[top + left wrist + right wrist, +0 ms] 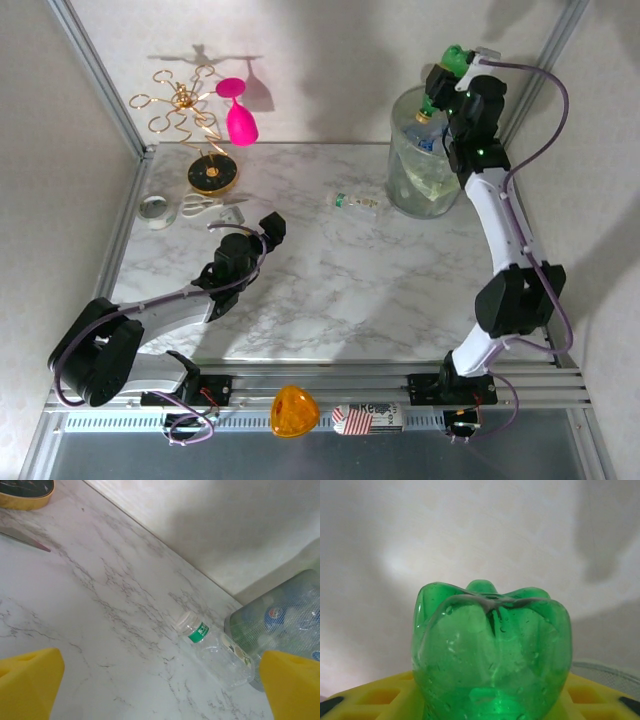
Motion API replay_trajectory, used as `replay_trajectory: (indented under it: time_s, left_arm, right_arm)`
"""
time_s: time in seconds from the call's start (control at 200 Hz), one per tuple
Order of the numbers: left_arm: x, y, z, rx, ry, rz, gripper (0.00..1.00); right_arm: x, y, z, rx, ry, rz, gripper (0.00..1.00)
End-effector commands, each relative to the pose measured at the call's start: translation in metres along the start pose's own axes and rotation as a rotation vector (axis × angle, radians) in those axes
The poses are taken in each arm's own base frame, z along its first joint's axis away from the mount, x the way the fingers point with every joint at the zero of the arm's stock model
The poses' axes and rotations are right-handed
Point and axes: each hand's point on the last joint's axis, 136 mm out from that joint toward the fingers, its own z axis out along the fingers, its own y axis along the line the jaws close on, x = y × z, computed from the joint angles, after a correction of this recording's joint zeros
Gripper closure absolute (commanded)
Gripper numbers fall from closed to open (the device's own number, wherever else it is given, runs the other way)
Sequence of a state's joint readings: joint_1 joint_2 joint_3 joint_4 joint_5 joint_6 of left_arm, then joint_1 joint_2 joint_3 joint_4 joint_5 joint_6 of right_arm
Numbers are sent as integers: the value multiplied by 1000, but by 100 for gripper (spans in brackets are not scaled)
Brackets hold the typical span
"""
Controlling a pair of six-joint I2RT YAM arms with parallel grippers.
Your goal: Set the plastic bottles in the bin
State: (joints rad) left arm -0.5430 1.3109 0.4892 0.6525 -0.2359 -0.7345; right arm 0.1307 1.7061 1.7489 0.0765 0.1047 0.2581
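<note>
A white marbled bench [330, 290] carries a gold wire stand [185, 100] on a round black base [213, 175] at the far left. A pink wine glass [238, 115] hangs upside down from it. Nearer lie a tape roll [153, 208] and white-handled scissors [205, 208]. An orange lump [294, 411] sits on the front rail.

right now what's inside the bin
Clear, blue-labelled bottles lie piled in the bin. Its cloudy wall blurs the lower ones, so their number cannot be told.
</note>
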Motion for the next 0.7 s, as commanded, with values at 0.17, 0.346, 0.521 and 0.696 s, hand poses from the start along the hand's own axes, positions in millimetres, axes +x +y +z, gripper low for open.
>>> replay_trajectory:
  time_s: [0.17,0.346,0.521,0.696]
  left_arm:
    - [6,5,-2,-2,23,-23,0]
    - [9,10,-4,-12,32,-26,0]
    - [6,11,-6,-18,16,-21,0]
    - [-4,9,-6,-30,-14,4,1]
  right_arm:
    - [67,-14,50,-21,167,126,47]
    - [80,-19,60,-13,211,145,37]
    - [51,-24,48,33,168,88,2]
    - [18,-11,16,-5,121,32,1]
